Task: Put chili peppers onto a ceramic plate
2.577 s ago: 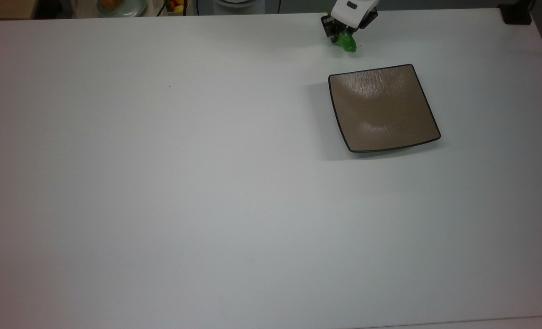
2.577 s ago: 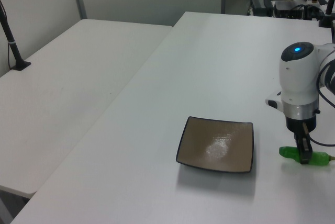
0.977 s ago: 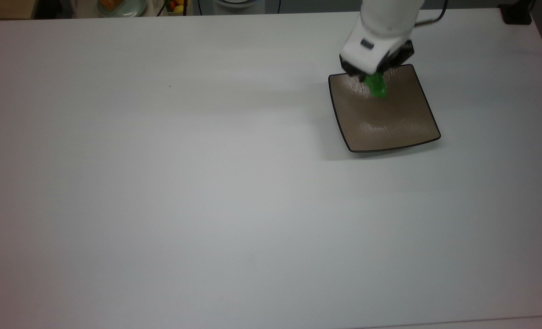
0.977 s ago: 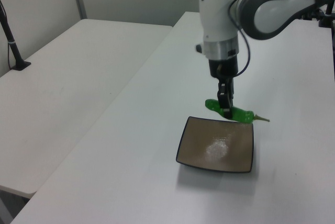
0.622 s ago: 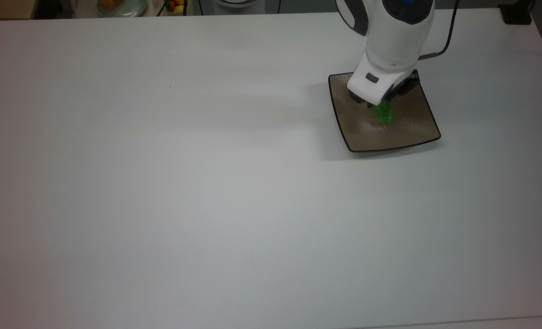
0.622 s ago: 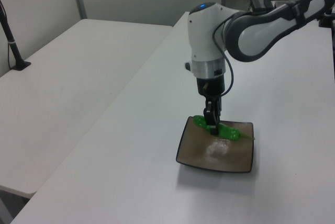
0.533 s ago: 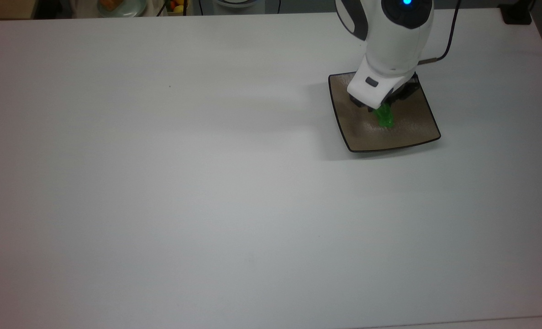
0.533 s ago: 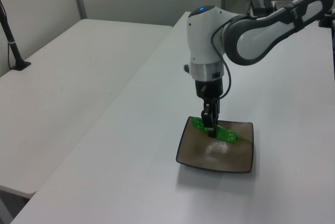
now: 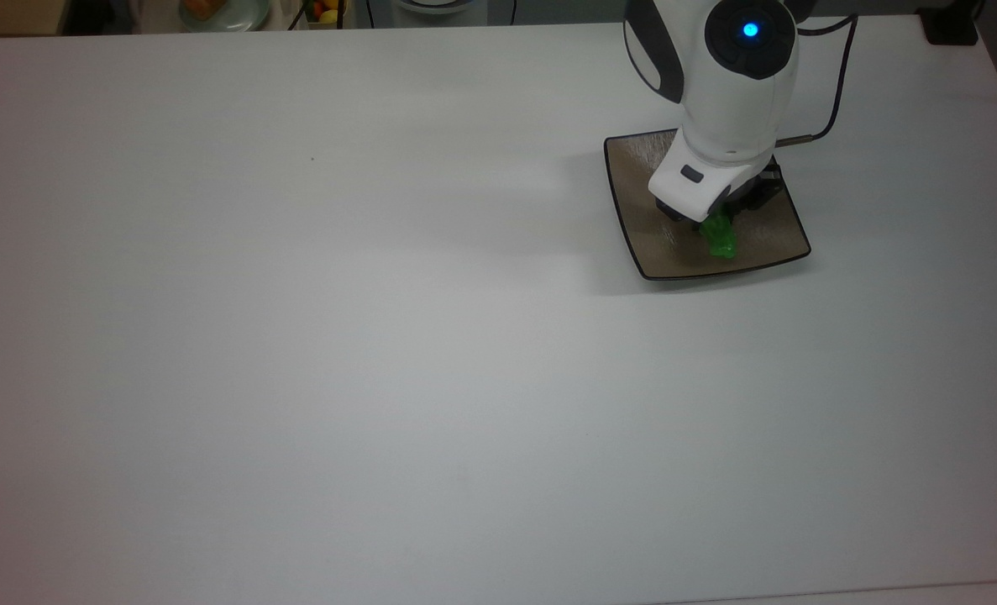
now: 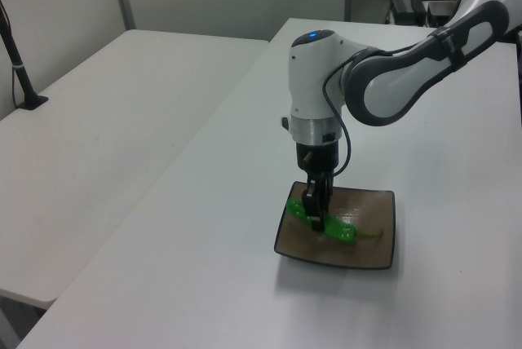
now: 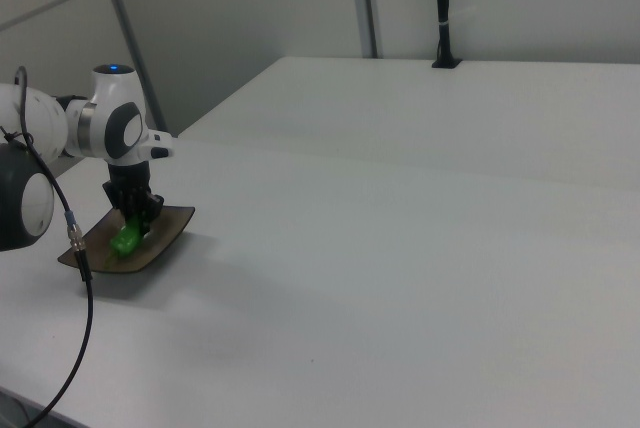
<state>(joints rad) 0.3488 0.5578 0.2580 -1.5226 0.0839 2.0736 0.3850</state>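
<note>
Gripper (image 10: 314, 217) first: I read its 2 dark fingers as clamped across the bright green, wrinkled chili pepper (image 10: 326, 224), pinching it nearer its thick end than its stem, with the white wrist standing straight up above.

Working across the left view from its left: the pepper's blunt end pokes out toward the plate's left edge, then come the fingers, then the tapered body runs on to the left view's right and slightly down, ending in the thin stem near the plate's right half. So the long axis lies roughly flat and crosswise to the fingers, stem pointing to the left view's right.

Beneath it sits the square, glossy brown ceramic plate with the thin dark rim (image 10: 383, 200), on the plain white table (image 10: 245, 161). The pepper looks very low over the plate's surface, or already touching it; I cannot tell which.

In the top view the white arm covers most of the pepper (image 9: 721, 237); the green end that shows sits over the plate (image 9: 624, 176) toward the top view's lower edge, inside the rim. The right view agrees: green (image 11: 126, 239) under the gripper (image 11: 133, 220), within the plate (image 11: 172, 223).

My judgement: all that is left is to let go and lift straight up. Since the pepper sits inside the rim along its whole length, it should rest on the plate.
</note>
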